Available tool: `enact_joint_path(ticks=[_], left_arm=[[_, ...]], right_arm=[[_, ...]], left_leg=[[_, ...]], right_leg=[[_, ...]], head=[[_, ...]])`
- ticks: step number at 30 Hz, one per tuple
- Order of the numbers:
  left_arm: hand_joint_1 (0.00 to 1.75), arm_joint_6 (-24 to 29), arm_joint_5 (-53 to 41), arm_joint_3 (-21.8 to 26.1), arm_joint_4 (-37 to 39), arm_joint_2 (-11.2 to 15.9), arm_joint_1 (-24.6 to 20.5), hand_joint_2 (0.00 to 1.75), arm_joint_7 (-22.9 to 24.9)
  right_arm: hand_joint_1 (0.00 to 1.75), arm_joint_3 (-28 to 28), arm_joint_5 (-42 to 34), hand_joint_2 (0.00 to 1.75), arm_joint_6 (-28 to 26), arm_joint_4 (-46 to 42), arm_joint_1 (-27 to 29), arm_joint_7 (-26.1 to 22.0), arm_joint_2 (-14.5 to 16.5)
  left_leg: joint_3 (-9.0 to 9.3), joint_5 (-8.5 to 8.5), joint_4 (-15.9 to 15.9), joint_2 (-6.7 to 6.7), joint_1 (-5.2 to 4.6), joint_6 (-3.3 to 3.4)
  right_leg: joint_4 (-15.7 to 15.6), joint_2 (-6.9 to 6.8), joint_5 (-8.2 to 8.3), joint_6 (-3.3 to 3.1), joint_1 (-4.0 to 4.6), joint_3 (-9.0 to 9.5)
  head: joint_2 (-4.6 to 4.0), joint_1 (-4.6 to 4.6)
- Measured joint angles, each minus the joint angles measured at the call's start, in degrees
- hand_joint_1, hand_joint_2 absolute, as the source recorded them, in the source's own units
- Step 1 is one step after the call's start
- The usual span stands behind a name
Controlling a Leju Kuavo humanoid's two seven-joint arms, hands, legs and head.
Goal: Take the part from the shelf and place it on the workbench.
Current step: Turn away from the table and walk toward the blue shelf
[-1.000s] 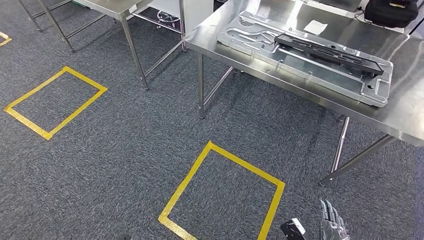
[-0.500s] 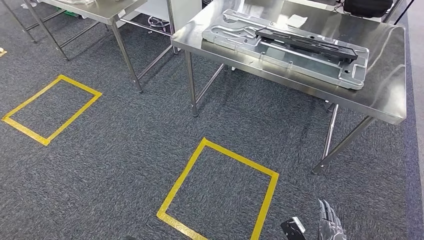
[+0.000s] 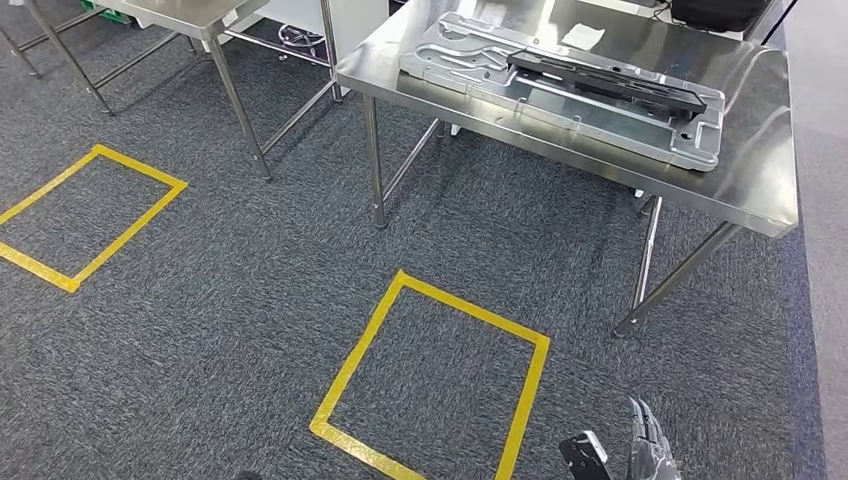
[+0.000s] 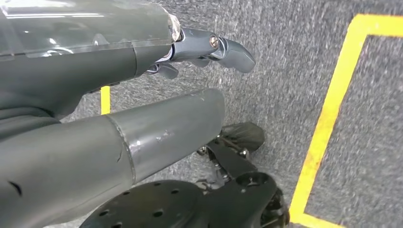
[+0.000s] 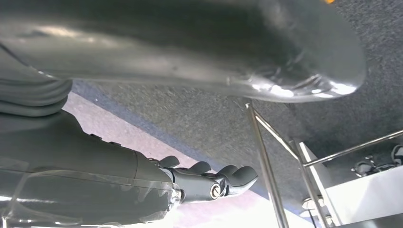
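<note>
While both arms hang at the robot's sides:
Left hand: fingers loosely apart, holding nothing.
Tabletop: metal tray carrying a long black part.
Right hand: fingers extended, empty.
Progress: part apparently placed; nothing visibly left.

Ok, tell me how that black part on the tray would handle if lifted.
The black part looks long and rigid, so it probably stays stiff. Held at one end, it would likely tip. Its flat shape suggests it won't roll on the tray.
</note>
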Motion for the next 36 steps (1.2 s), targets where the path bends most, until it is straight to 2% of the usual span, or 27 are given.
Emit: enact_joint_path(ticks=[1,3,5,7,8,10,12,13,14,15,16,17,18,19,22,24,25,27,28,29,30,32,33,34,35,36], left_arm=[[0.0,0.0,0.0,0.0,0.0,0.0,0.0,0.0,0.0],[0.0,0.0,0.0,0.0,0.0,0.0,0.0,0.0,0.0],[0.0,0.0,0.0,0.0,0.0,0.0,0.0,0.0,0.0],[0.0,0.0,0.0,0.0,0.0,0.0,0.0,0.0,0.1],[0.0,0.0,0.0,0.0,0.0,0.1,0.0,0.0,0.1],[0.0,0.0,0.0,0.0,0.0,0.2,0.0,0.0,0.2],[0.0,0.0,0.0,0.0,0.0,0.2,0.1,0.0,0.3],[0.0,0.0,-0.1,0.0,0.0,0.2,0.2,0.0,0.3],[0.0,0.0,-0.2,0.0,0.0,0.2,0.3,0.0,0.3],[0.0,0.0,-0.3,0.0,0.0,0.3,0.4,0.0,0.3],[0.0,0.0,-0.3,0.0,0.0,0.3,0.4,0.0,0.3],[0.0,0.0,-0.3,0.0,0.0,0.4,0.4,0.0,0.3],[0.0,0.0,-0.4,0.0,0.0,0.5,0.4,0.0,0.3],[0.0,0.0,-0.4,0.0,0.0,0.5,0.4,0.0,0.3],[0.0,0.0,-0.4,0.0,0.0,0.5,0.4,0.0,0.3],[0.0,0.0,-0.4,0.0,0.0,0.5,0.4,0.0,0.3],[0.0,0.0,-0.4,0.0,0.0,0.5,0.4,0.0,0.3],[0.0,0.0,-0.4,0.0,0.0,0.5,0.5,0.0,0.3],[0.0,0.0,-0.5,0.0,0.0,0.5,0.6,0.0,0.3],[0.0,0.0,-0.5,0.0,0.0,0.5,0.6,0.0,0.3],[0.0,0.0,-0.5,0.0,0.0,0.5,0.6,0.0,0.3],[0.0,0.0,-0.6,0.0,0.0,0.4,0.6,0.0,0.4],[0.0,0.0,-0.6,0.0,0.0,0.4,0.6,0.0,0.4],[0.0,0.0,-0.6,0.0,0.0,0.4,0.6,0.0,0.5],[0.0,0.1,-0.7,0.0,0.0,0.3,0.6,0.0,0.5],[0.0,0.1,-0.8,0.0,0.0,0.3,0.6,0.0,0.6]], right_arm=[[0.0,0.0,-0.4,0.0,-0.1,0.0,0.0,-0.3,0.1],[0.0,0.0,-1.8,0.0,-0.5,0.1,-0.2,-1.1,0.5],[0.0,0.0,-3.7,0.0,-0.9,0.1,-0.4,-2.1,1.2],[0.0,0.1,-5.7,0.0,-1.3,0.1,-0.4,-2.9,1.9],[0.0,0.1,-6.7,0.0,-1.5,0.1,-0.4,-3.4,2.4],[0.0,0.5,-8.5,0.0,-1.8,0.3,-0.5,-4.2,3.5],[0.0,0.9,-9.7,0.0,-1.9,0.8,-0.5,-4.6,4.2],[0.0,1.0,-10.2,0.0,-2.0,1.1,-0.5,-4.8,4.5],[0.0,1.0,-10.7,0.0,-2.0,1.4,-0.5,-5.0,4.7],[0.0,1.0,-11.1,0.0,-2.0,1.7,-0.5,-5.2,4.9],[0.0,1.0,-11.3,0.0,-2.1,2.0,-0.6,-5.4,5.1],[0.0,1.0,-11.5,0.0,-2.1,2.2,-0.6,-5.5,5.3],[0.0,1.0,-11.6,0.0,-2.1,2.4,-0.6,-5.5,5.4],[0.0,1.0,-11.6,0.0,-2.1,2.5,-0.6,-5.6,5.5],[0.0,1.1,-11.8,0.0,-2.2,2.9,-0.7,-5.7,5.7],[0.0,1.1,-12.0,0.0,-2.2,3.1,-0.7,-5.7,5.7],[0.0,1.1,-12.2,0.0,-2.2,3.3,-0.8,-5.7,5.7],[0.0,1.0,-12.6,0.0,-2.2,3.8,-0.9,-5.9,5.7],[0.0,1.0,-12.9,0.0,-2.2,4.2,-0.8,-6.0,5.7],[0.0,1.0,-13.1,0.0,-2.2,4.5,-0.7,-6.2,5.7],[0.0,0.9,-13.2,0.0,-2.2,4.9,-0.7,-6.4,5.7],[0.0,0.6,-13.5,0.0,-2.1,5.4,-0.7,-6.9,5.8],[0.0,0.3,-13.8,0.0,-2.0,5.7,-0.9,-7.3,5.9],[0.0,-0.2,-14.1,0.0,-2.0,6.0,-1.0,-7.6,6.1],[0.0,-0.7,-14.4,0.0,-1.9,6.4,-1.2,-8.0,6.2],[0.0,-1.3,-14.6,0.0,-1.8,6.9,-1.3,-8.3,6.4]], left_leg=[[0.14,-0.04,0.0,0.17,-0.01,-0.06],[0.29,-0.11,0.0,0.5,-0.17,-0.53],[0.27,-0.07,0.0,0.9,-0.23,-1.22],[0.34,-0.23,0.1,1.15,-0.18,-1.91],[0.03,-0.92,0.9,0.9,-0.17,-2.19],[-2.38,-4.14,6.1,-0.11,-0.11,-2.53],[-6.14,-7.6,13.9,-0.79,-0.1,-2.71],[-7.29,-8.04,16.3,-0.9,-0.09,-2.78],[-7.41,-7.27,16.3,-0.94,-0.07,-2.82],[-6.36,-5.45,14.0,-0.99,-0.05,-2.79],[-4.5,-3.14,10.0,-1.29,-0.01,-2.71],[-2.64,-1.52,6.0,-1.92,0.02,-2.57],[-1.29,-0.49,3.0,-2.42,0.02,-2.36],[-0.62,-0.18,1.4,-2.85,-0.01,-2.12],[-0.58,0.0,0.8,-2.49,-0.16,-1.18],[-0.5,0.36,0.3,-1.96,0.0,-0.45],[-0.52,0.47,0.1,-1.66,0.06,-0.19],[-0.66,0.48,0.1,-1.04,-0.01,0.03],[-0.71,0.47,0.1,-0.7,-0.06,0.05],[-0.7,0.43,0.1,-0.36,-0.09,0.06],[-0.63,0.39,0.1,-0.06,-0.12,0.04],[-0.33,0.26,0.1,0.48,-0.15,-0.09],[-0.2,0.17,0.1,0.71,-0.23,-0.29],[-0.11,0.1,0.1,0.94,-0.25,-0.56],[-0.03,0.06,0.0,1.19,-0.23,-0.88],[0.07,0.06,-0.1,1.46,-0.23,-1.24]], right_leg=[[-4.0,-0.36,2.27,-0.22,0.03,1.96],[-10.8,-1.38,4.79,-0.84,0.47,5.15],[-12.5,-1.59,4.81,-1.32,0.9,5.67],[-13.0,-0.99,5.18,-1.84,0.74,5.66],[-13.3,-0.75,5.42,-2.19,0.57,5.78],[-13.8,-0.34,5.82,-2.77,0.3,5.91],[-13.8,0.16,5.86,-2.98,0.32,5.73],[-13.7,0.47,5.84,-3.01,0.34,5.7],[-13.5,0.84,5.78,-2.99,0.34,5.7],[-13.3,1.26,5.67,-2.93,0.32,5.73],[-13.0,1.65,5.5,-2.79,0.3,5.72],[-12.6,2.0,5.27,-2.55,0.35,5.61],[-12.2,2.32,5.06,-2.28,0.41,5.43],[-11.9,2.54,4.92,-1.99,0.45,5.21],[-11.7,2.85,4.88,-1.06,0.35,4.86],[-9.8,1.8,3.46,-0.44,0.23,3.99],[-7.2,1.1,1.9,-0.17,0.14,2.78],[0.2,0.36,-1.67,0.25,-0.06,-1.02],[3.1,0.29,-2.52,0.37,-0.14,-2.56],[4.1,0.26,-2.24,0.4,-0.19,-3.19],[2.8,0.17,-0.82,0.32,-0.21,-2.63],[-5.1,-0.86,3.28,-0.25,-0.01,1.26],[-8.9,-1.63,4.67,-0.65,0.23,3.11],[-11.3,-2.18,5.38,-1.02,0.52,4.29],[-12.4,-2.49,5.48,-1.32,0.8,4.72],[-12.5,-2.16,5.54,-1.53,0.97,4.65]], head=[[0.0,0.01],[0.0,0.01],[0.0,-0.01],[0.0,-0.02],[0.0,-0.06],[0.0,-0.3],[0.0,-0.5],[0.0,-0.51],[0.0,-0.5],[0.0,-0.51],[0.0,-0.51],[0.0,-0.52],[0.0,-0.55],[0.0,-0.53],[0.0,-0.54],[0.0,-0.28],[0.0,-0.11],[0.0,0.12],[0.0,0.13],[0.0,0.13],[0.0,0.13],[0.0,0.14],[0.0,0.11],[0.0,0.13],[0.0,0.12],[0.0,0.14]])
